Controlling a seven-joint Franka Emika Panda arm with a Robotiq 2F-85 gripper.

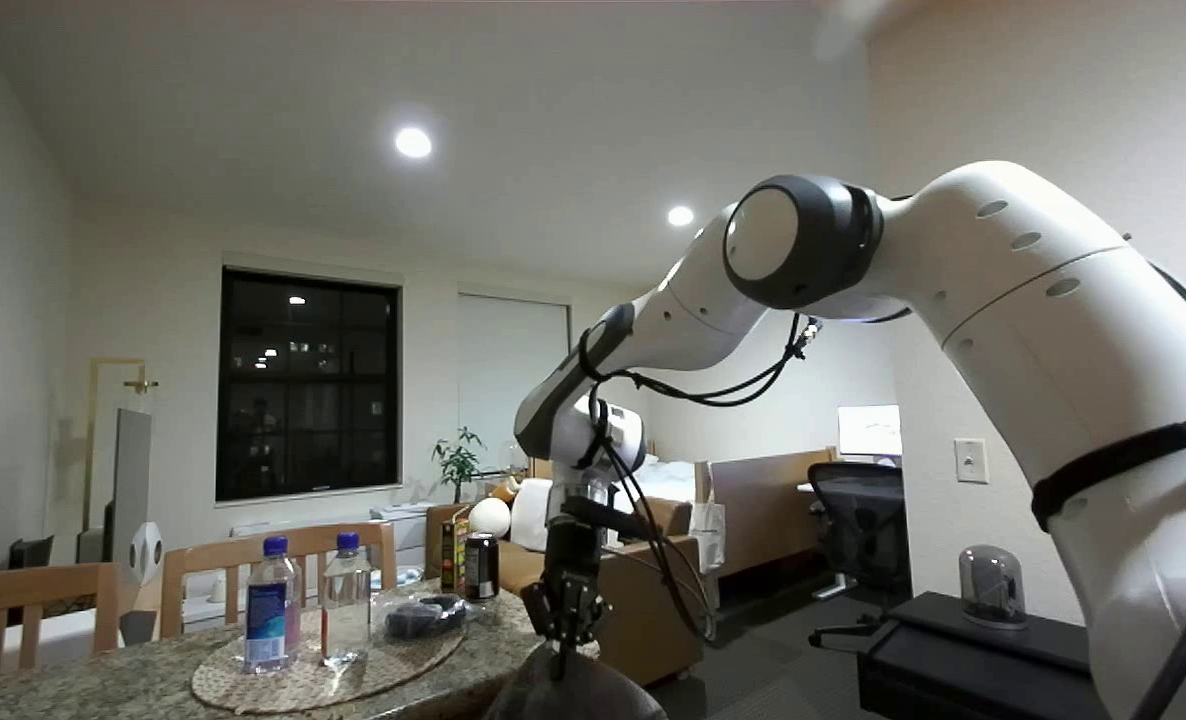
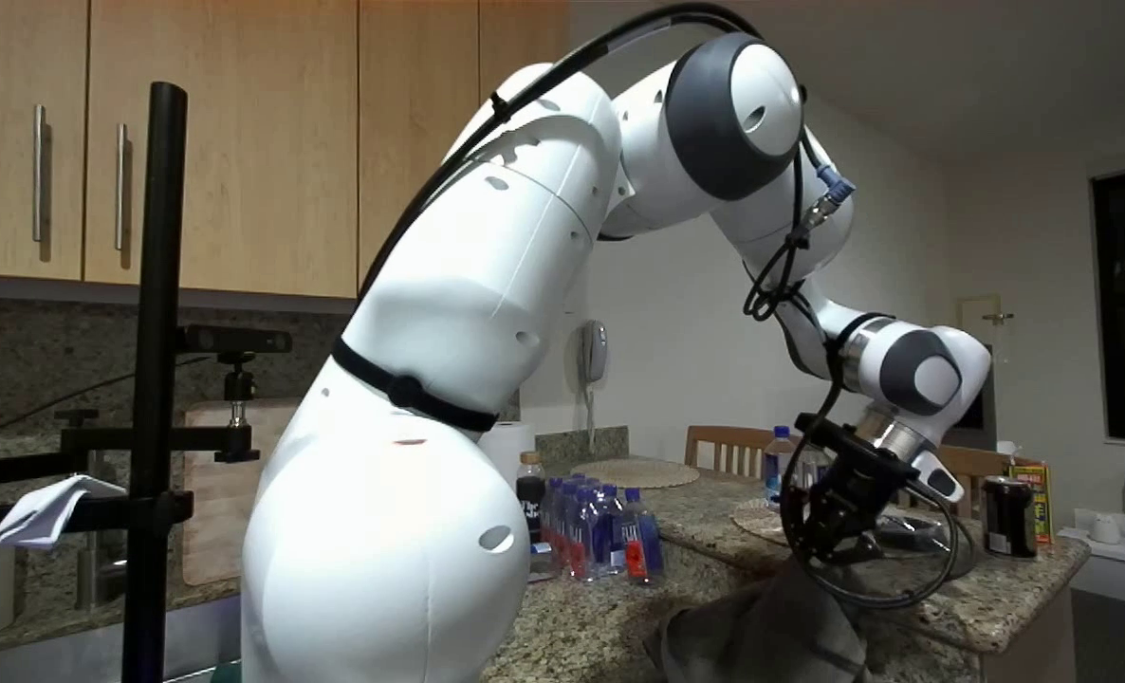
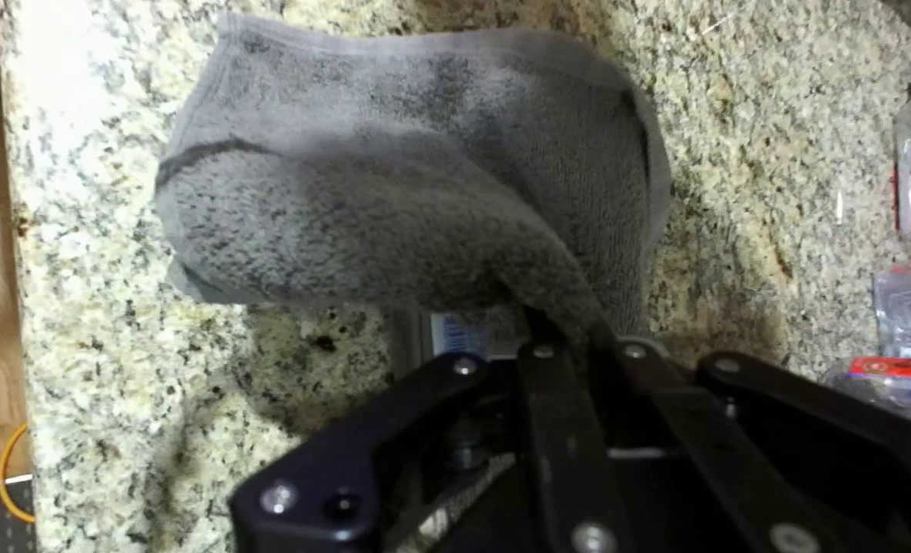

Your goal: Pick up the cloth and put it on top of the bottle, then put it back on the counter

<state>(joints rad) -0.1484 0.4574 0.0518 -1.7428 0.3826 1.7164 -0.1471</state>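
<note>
Black mechanical hand, pointing down, grips a gathered fold of a soft gray terry cloth. From there the cloth hangs loosely over a speckled tan stone tabletop. Beneath it, near the hand, a clear, blue-labelled object shows, mostly hidden. Left of the hand in an exterior view, two clear blue-capped plastic bottles stand on a round woven mat.
</note>
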